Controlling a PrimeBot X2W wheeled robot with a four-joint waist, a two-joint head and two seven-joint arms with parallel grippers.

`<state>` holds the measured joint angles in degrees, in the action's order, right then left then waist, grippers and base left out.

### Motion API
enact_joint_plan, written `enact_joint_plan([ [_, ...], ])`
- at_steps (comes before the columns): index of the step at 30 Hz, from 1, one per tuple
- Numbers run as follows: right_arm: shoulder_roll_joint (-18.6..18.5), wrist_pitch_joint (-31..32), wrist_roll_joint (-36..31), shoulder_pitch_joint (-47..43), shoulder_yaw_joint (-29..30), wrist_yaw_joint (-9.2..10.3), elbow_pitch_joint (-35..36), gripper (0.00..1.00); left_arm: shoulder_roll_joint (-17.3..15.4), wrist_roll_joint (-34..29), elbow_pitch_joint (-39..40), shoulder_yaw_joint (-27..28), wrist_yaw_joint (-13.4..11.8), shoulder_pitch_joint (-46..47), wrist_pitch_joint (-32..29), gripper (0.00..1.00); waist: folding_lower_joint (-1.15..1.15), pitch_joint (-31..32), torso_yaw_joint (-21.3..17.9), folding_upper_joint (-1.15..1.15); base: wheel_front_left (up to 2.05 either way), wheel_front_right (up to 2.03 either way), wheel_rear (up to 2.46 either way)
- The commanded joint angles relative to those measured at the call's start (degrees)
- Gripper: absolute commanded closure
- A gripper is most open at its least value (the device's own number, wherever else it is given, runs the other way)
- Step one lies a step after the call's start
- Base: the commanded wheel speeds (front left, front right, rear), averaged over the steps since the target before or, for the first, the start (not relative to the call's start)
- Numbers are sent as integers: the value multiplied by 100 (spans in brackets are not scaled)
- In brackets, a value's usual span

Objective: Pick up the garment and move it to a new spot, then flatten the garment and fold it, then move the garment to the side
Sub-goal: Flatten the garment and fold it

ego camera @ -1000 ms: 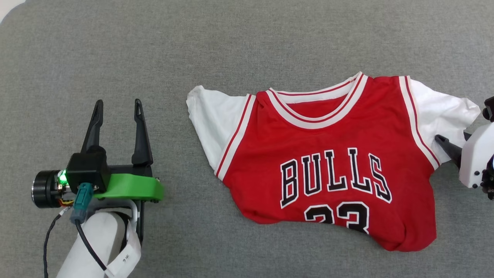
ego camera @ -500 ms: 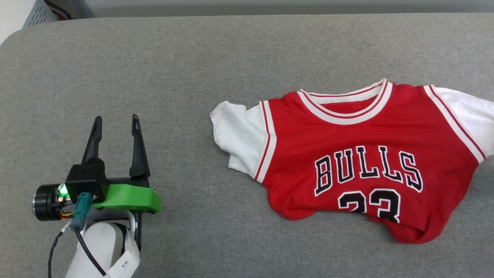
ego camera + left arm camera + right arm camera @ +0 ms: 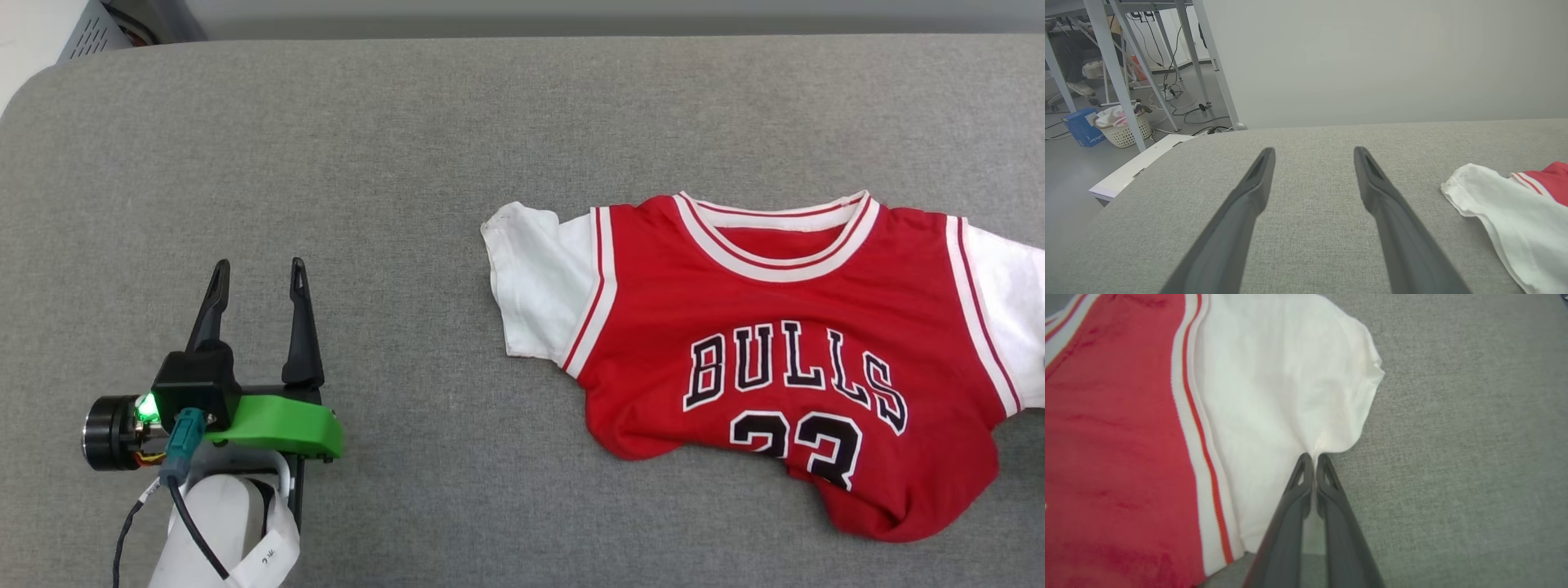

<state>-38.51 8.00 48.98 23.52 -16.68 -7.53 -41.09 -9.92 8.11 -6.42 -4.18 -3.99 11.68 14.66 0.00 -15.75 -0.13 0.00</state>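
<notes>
The red jersey-style T-shirt with white short sleeves and black "BULLS" lettering lies front up, rumpled along its near hem, on the right part of the grey fabric-covered surface, its right-hand sleeve running past the head view's right edge. The right gripper has its two dark fingers clenched on the edge of that white sleeve, the cloth puckered at the tips. The left gripper sits well apart at the near left, fingers released and spread wide over the grey fabric

rumpled garment on grey surface
</notes>
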Motion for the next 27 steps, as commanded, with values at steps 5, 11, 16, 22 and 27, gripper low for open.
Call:
enact_joint_plan([
  [5,23,-977,-429,46,259,4,-141,0,13,-109,-45,110,204,33,34,0,0,213,-24,0,0,0,0],
  [11,221,-1928,-1162,-11,654,4,116,0,-136,-162,-121,21,622,367,34,0,0,406,-78,0,0,0,0],
  [16,634,-2130,-1799,-282,1102,4,866,0,-430,-176,-412,-337,987,958,-102,0,0,503,-135,0,0,0,0],
  [22,1271,-1928,-2529,-807,1587,4,2097,0,-868,296,-589,-1184,1141,1916,-974,0,0,513,-239,0,0,0,0],
  [27,1673,-1523,-2958,-1173,1868,4,3021,0,-1375,1498,-573,-2438,1146,2823,-2111,0,0,423,-314,0,0,0,0],
])
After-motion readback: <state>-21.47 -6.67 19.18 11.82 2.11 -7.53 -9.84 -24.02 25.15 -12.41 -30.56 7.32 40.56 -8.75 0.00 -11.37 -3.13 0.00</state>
